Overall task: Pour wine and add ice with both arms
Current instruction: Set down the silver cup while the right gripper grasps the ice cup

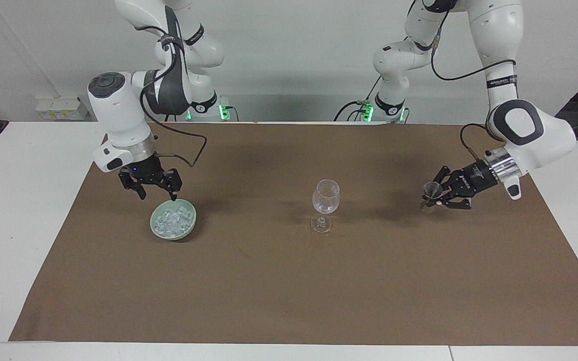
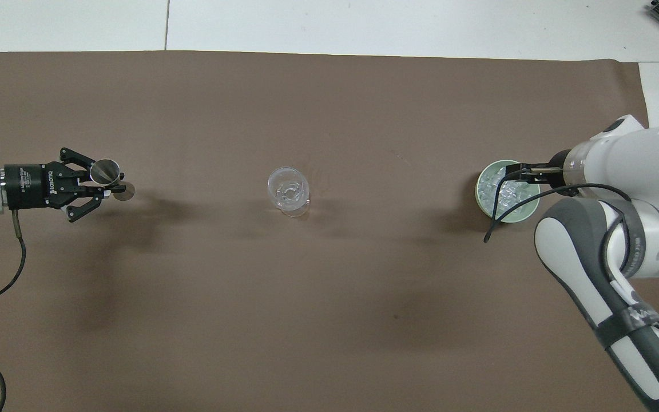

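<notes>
We start at the right arm's end of the surface (image 1: 28,210), where the right hand (image 1: 158,195) hangs just above a pale green bowl (image 1: 191,223), at the rim nearer the robots. Its two black fingers are spread, with nothing between them, one tip (image 1: 174,197) pointing down at the bowl's edge. In the overhead view the right hand (image 2: 513,174) covers part of the same bowl (image 2: 527,212).

The ice (image 1: 171,221) fills that bowl: a heap of small clear chunks, roughly cube-shaped, whitish and glinting where the light catches them. From above the ice (image 2: 502,198) looks like a crowded pile of glassy pieces, each far smaller than the bowl of the glass.

Near the middle of the brown mat (image 1: 289,281) stands a stemmed wine glass (image 1: 325,197), upright and clear, well apart from the bowl. We cannot tell whether it holds any liquid. From above the glass (image 2: 288,189) shows as a round rim with its foot under it.

Toward the left arm's end, the left hand (image 1: 438,193) is low over the mat and closed on a small steel measuring cup (image 1: 431,190), an hourglass-shaped jigger. The overhead view shows the left hand (image 2: 110,184) reaching level from its arm, gripping the cup (image 2: 106,171) at the waist, the open mouth tipped toward the camera. The cup is well apart from the glass.
</notes>
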Motion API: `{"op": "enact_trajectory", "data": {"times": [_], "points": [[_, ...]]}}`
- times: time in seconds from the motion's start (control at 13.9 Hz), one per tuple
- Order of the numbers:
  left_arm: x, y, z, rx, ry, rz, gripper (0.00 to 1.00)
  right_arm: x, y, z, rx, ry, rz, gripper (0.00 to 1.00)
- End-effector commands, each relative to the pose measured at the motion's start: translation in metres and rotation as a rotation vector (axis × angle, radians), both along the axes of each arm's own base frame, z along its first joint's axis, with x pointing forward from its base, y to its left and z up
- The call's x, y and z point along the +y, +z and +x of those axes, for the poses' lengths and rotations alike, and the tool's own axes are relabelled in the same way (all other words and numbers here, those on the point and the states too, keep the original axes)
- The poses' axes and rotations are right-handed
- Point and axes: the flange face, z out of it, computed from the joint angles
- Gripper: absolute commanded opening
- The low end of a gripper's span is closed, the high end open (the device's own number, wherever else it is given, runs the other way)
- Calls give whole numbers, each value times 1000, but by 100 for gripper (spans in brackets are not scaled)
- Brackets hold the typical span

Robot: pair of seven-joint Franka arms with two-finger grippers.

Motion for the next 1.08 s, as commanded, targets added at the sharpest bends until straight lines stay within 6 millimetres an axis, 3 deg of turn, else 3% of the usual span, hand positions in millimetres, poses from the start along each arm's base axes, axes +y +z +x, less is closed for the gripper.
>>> {"op": "enact_trajectory", "data": {"times": [0.0,0.14,0.29,1.01], "points": [[29,-30,-4,-24,19,-98,0,0,-19,6,-18,4,-8,77],[30,-34,-3,-24,35,-118,0,-1,-31,6,-9,2,-8,76],[41,-51,-8,-58,18,-136,0,-1,-42,-2,-1,2,-8,75],[41,-69,-6,-97,44,-145,0,-5,-76,-13,-51,-3,-7,74]]}}
